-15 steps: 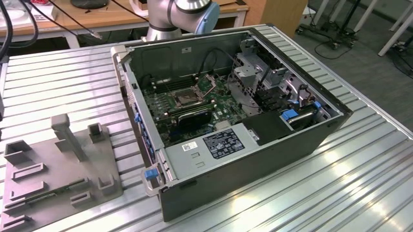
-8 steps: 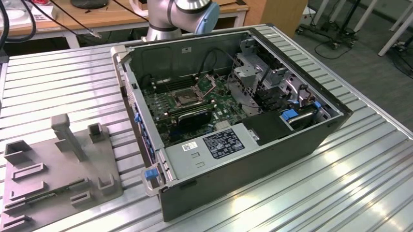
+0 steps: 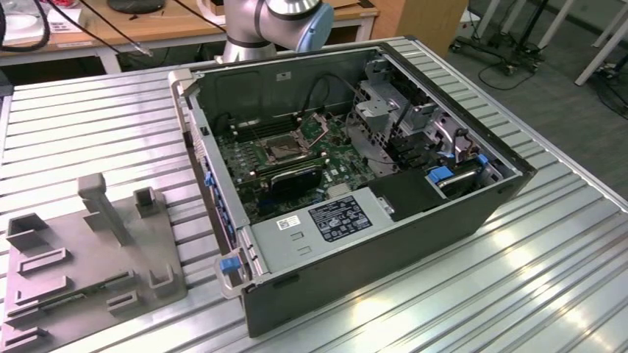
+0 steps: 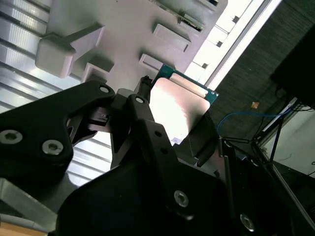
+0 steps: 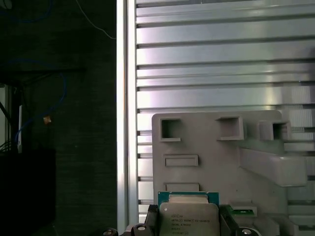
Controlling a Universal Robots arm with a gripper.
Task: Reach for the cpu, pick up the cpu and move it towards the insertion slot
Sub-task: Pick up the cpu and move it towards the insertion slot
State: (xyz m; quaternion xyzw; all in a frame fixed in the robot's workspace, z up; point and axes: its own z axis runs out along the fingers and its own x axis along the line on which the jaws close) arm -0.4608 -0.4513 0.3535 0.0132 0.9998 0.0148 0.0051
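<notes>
The cpu [image 5: 188,215], a small square chip with a silvery top and green rim, sits between the black fingers [image 5: 150,217] of my gripper [image 5: 188,222], which is shut on it. In the second wrist view the cpu [image 4: 179,101] is held tilted in the gripper [image 4: 178,114], above the grey plastic tray [image 4: 128,34]. In the first wrist view the tray [image 5: 216,152] lies under the chip. The insertion slot [image 3: 284,149], a silver-framed square socket on the green board, lies inside the open computer case [image 3: 393,243].
The grey tray [image 3: 79,257] with upright posts stands on the ribbed metal table [image 3: 530,279] at the exterior view's left, beside the case. The table's edge [image 5: 125,98] and dark floor are close to the tray. The arm's base [image 3: 270,26] rises behind the case.
</notes>
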